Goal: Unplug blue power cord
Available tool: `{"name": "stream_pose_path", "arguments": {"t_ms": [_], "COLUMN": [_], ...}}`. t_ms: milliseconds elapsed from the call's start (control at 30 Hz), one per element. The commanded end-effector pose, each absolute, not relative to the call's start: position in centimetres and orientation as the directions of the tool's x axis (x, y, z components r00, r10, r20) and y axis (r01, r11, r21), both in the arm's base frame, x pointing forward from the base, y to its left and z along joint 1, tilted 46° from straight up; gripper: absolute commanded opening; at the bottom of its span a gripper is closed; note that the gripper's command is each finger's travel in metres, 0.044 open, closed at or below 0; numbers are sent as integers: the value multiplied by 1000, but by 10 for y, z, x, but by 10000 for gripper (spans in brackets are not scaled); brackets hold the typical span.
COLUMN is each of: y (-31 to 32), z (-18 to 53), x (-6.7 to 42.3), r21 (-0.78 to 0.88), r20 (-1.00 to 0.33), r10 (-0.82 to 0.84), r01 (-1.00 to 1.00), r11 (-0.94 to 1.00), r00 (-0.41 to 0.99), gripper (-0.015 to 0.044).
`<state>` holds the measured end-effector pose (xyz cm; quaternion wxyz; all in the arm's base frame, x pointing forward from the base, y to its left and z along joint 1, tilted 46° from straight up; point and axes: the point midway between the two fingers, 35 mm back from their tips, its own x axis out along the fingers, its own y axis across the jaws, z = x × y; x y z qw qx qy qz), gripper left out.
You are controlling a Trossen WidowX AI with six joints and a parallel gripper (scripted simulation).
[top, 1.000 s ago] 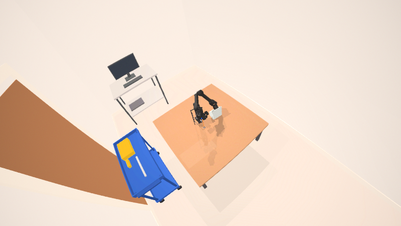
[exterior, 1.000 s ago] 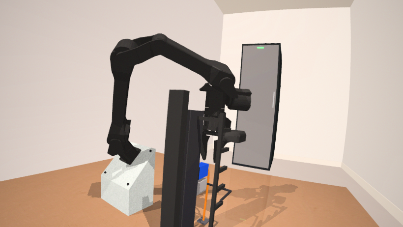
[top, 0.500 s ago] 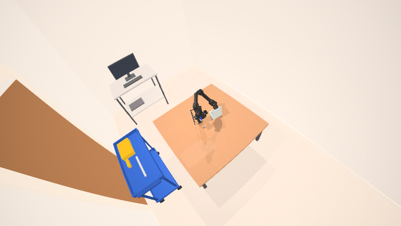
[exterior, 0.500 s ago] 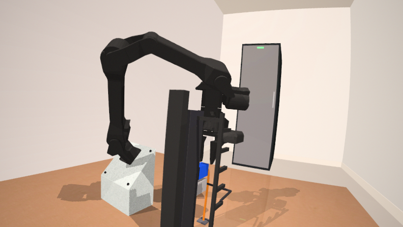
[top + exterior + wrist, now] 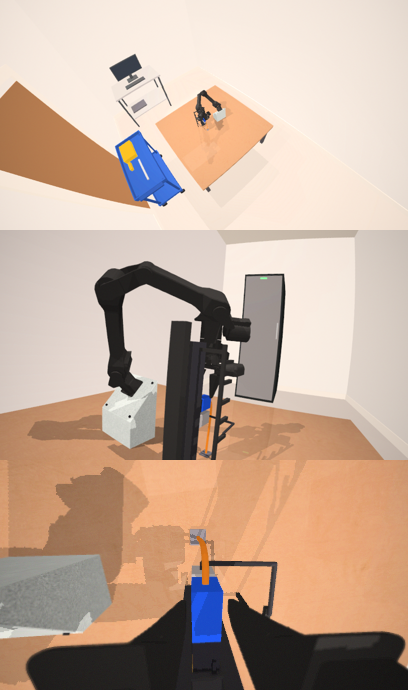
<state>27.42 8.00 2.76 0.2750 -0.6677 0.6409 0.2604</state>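
Observation:
The blue plug (image 5: 204, 120) (image 5: 205, 402) (image 5: 206, 616) sits against the upright dark power strip (image 5: 197, 355) (image 5: 206, 656). An orange cord (image 5: 208, 431) (image 5: 205, 562) runs from the plug's outer face down to a small grey block on the table. My gripper (image 5: 207, 395) (image 5: 207, 604) points down and is partly open, with nothing gripped. In the wrist view the plug shows between the fingers, with a gap at the right finger. In the exterior view the visible fingertip is about level with the plug's top; the other finger is hidden behind the strip.
A light grey plug (image 5: 204, 418) sits just below the blue one. A thick dark post (image 5: 178, 378) and a toothed black cable rail (image 5: 219, 406) flank the strip. A black wire loop (image 5: 233, 424) (image 5: 274, 585) juts out low. The grey sloped block (image 5: 219, 114) (image 5: 142, 421) (image 5: 55, 595) stands beside.

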Motion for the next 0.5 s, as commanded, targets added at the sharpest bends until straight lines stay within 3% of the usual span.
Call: {"name": "stream_pose_path", "arguments": {"t_ms": [0,200,333,467], "y": [76,72,74,74], "z": [25,21,22,22], "x": [274,275,275,275], "r21": [-32,-32,-33,-33], "r20": [-696,-696,-700,-700], "r10": [-716,-716,-713,-713], "r01": [-999,-999,-999,-999], "r11": [-34,-34,-25,-25], "r00": [47,47,41,41], "gripper": [160,160,55,28]}}
